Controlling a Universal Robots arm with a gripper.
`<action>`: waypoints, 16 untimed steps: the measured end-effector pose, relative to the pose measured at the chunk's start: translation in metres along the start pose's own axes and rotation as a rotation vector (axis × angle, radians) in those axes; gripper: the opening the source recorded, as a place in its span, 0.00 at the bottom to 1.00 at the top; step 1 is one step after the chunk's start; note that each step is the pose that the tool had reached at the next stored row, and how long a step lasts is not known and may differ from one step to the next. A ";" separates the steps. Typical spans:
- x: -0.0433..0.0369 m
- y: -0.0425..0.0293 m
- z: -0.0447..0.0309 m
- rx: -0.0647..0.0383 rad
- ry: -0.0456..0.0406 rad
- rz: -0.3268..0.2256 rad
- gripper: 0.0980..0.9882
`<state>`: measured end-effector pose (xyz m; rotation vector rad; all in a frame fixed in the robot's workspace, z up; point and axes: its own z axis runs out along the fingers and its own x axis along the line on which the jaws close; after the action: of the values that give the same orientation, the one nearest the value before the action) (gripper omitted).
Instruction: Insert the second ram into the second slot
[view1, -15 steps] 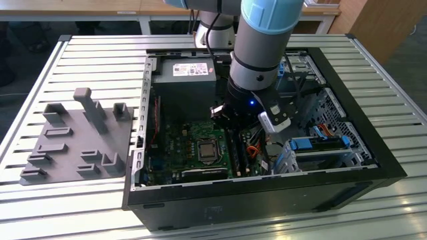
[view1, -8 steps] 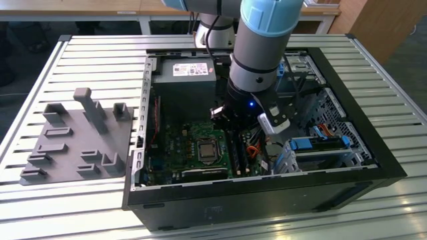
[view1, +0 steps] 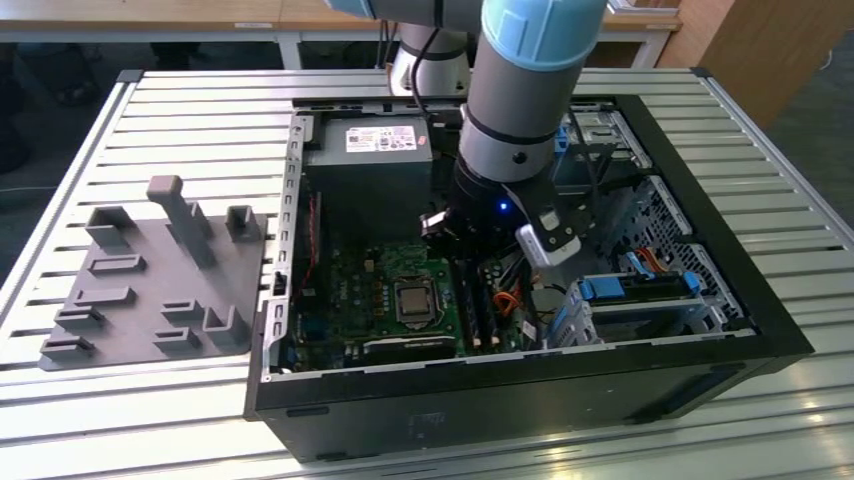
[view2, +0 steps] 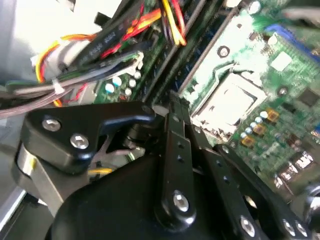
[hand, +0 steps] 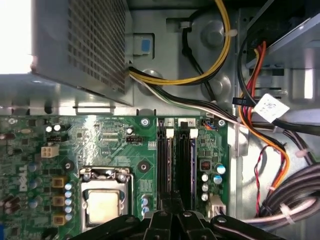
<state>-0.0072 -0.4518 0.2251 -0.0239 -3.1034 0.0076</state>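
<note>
Black end effector (hand: 171, 212), nearest the lens in both wrist views, lowered inside the open computer case (view1: 694, 340); fingers drawn together over the memory slots (hand: 176, 165), and they clamp nothing. Second ram (hand: 184, 167): a dark strip standing in the slot just beside a first strip, between white end clips, directly beyond the fingertips. Processor socket (hand: 105, 200): on the green motherboard (hand: 45, 170), near the slots. Power supply (view1: 367, 150): far end of the case. Grey holder tray (view1: 147, 290): on the slatted surface (view1: 200, 110), at the exterior view's left, right beside the case.
</note>
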 end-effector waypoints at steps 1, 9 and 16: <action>0.0002 -0.0001 -0.0039 0.001 0.0001 0.000 0.01; 0.0014 -0.0003 -0.0268 0.001 0.0002 0.000 0.01; 0.0017 -0.0003 -0.0367 0.001 0.0002 0.000 0.01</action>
<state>-0.0075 -0.4518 0.2618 -0.0237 -3.1031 0.0088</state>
